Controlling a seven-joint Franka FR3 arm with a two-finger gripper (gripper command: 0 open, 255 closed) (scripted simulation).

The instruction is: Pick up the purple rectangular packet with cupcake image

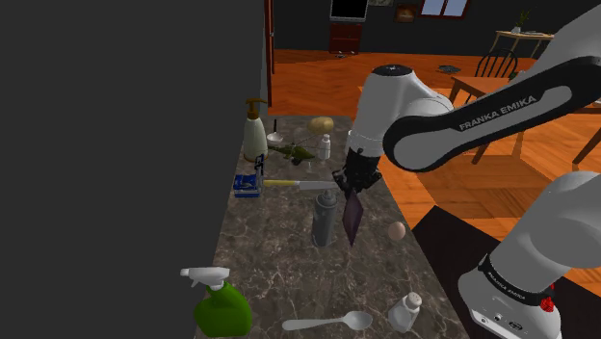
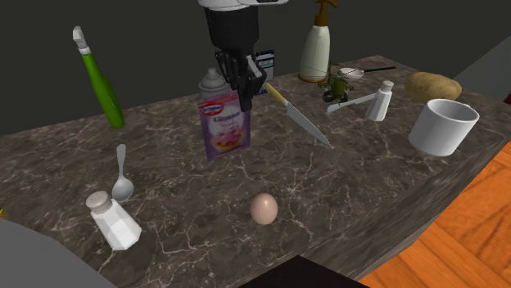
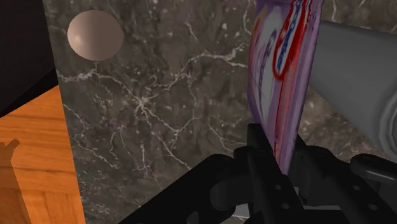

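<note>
Purple packet [image 2: 224,124] with a cupcake printed on it hangs upright from the black gripper [image 2: 243,87], whose 2 fingers pinch its top edge; the wrist view shows the thin packet clasped between them. In the second exterior view it sits near the middle of the marble counter [image 2: 368,188], with a grey bottle [image 2: 212,82] just behind it at 12 o'clock, a knife [image 2: 301,119] at 3 o'clock and an egg [image 2: 263,208] at 5 o'clock. The grasp looks done. Whether the lower edge has cleared the counter I cannot tell, so what is left is probably raising it well above the other things.
</note>
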